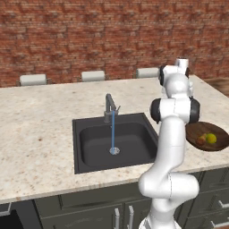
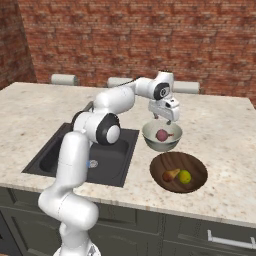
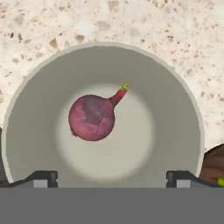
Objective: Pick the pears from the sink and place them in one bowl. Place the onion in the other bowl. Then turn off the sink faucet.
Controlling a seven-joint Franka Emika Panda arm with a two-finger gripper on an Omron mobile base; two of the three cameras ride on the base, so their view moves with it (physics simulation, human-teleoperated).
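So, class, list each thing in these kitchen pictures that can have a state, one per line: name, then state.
Faucet: running.
Sink: no fruit in it.
Wooden bowl: holds both pears.
Grey bowl: holds the onion.
Gripper: open, above the grey bowl.

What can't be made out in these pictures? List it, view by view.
- Left base view: the arm hides the grey bowl and the near left rim of the wooden bowl.
- Right base view: the arm covers much of the sink; the faucet is behind it.
- Hand view: the bottom edge cuts off the gripper and the grey bowl; the onion hides the bowl floor beneath.
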